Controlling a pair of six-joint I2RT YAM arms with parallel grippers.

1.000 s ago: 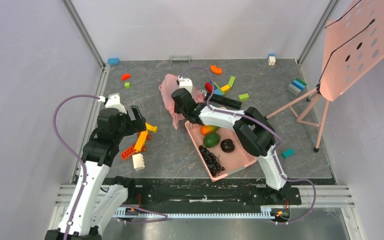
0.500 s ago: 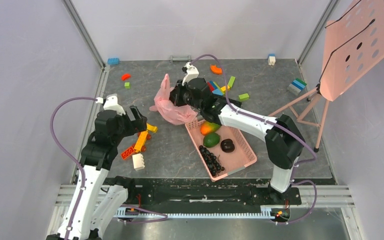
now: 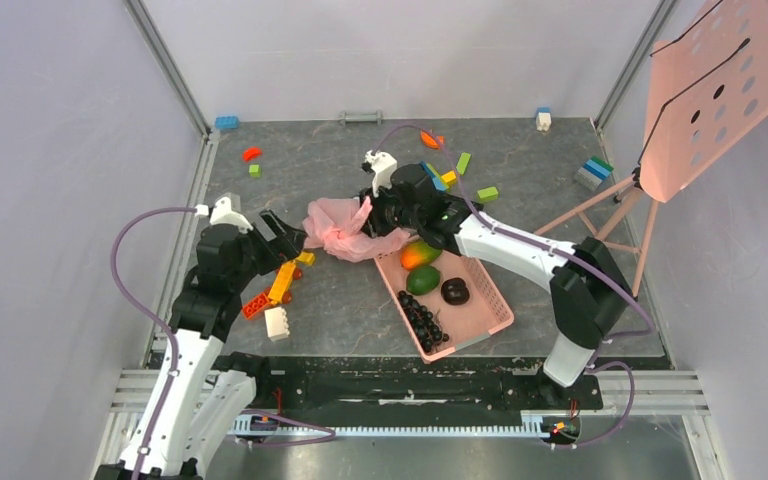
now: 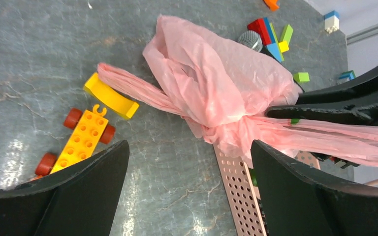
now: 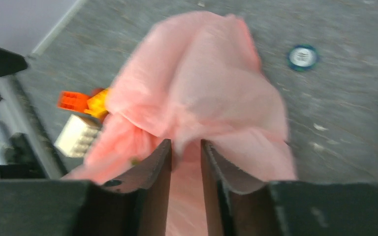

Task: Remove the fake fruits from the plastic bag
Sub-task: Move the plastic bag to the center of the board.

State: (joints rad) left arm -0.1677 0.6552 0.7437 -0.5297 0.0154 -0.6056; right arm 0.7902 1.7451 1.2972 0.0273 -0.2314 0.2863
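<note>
— Looking from above, where is the plastic bag [image 3: 340, 228]?
— Near the middle of the table [image 3: 350, 300], up in the air just off the far left corner of the pink basket [image 3: 482, 295]. One twisted handle stretches left and ends beside a yellow curved block [image 4: 110, 96].
— Which pincer has it?
— The right pincer [image 5: 185, 145]. Its fingers stand narrow with pink film between them. The left wrist view shows them opening at the bag's gathered middle, above the basket's far left corner.
— And the left pincer [image 4: 189, 147]?
— Spread wide, with nothing between its fingers. It hangs over the table on the bag's left side, near it; I cannot tell whether it touches the film. A yellow wheeled brick [image 4: 81, 140] lies on the table just beside it.
— Can you see any fake fruits inside?
— I cannot tell. The film is cloudy and folded over itself. In the basket lie an orange-and-green mango [image 3: 418, 254], a smooth green fruit [image 3: 422, 280], a dark round one [image 3: 454, 291] and a bunch of black grapes [image 3: 423, 322] along its near left side.
</note>
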